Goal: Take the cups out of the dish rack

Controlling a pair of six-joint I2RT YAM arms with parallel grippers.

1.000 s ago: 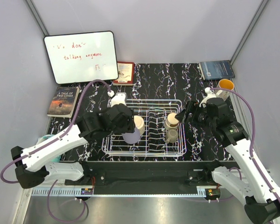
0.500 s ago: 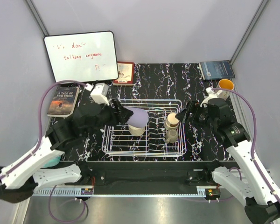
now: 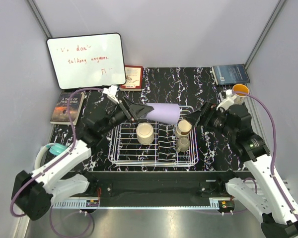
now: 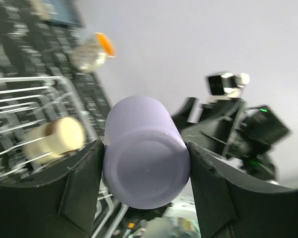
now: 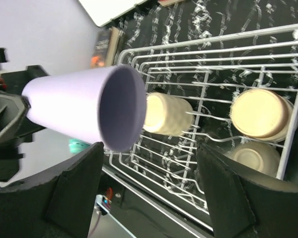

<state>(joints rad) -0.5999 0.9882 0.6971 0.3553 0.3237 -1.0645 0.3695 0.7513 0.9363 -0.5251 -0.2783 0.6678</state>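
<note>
My left gripper (image 3: 141, 111) is shut on the lavender cup (image 3: 164, 113), held on its side in the air above the white dish rack (image 3: 120, 144), mouth toward the right arm. Its base shows in the middle of the left wrist view (image 4: 145, 177). My right gripper (image 3: 197, 119) is open and empty, just right of the lavender cup's mouth (image 5: 120, 106). A cream cup (image 3: 144, 133) sits upside down in the rack; it also shows in the right wrist view (image 5: 168, 114). A tan cup (image 3: 183, 128) and an olive-grey cup (image 3: 183, 144) sit at the rack's right.
A whiteboard (image 3: 86, 60) leans at the back left. Books lie at the left (image 3: 67, 107), back middle (image 3: 133, 77) and back right (image 3: 230, 74). A whitish cup with an orange inside (image 3: 240, 91) stands at the right. A teal object (image 3: 55, 148) lies at the left edge.
My left gripper lifted the lavender cup out of the rack, tipped it on its side and carried it back and right toward the right gripper. The right arm shifted slightly.
</note>
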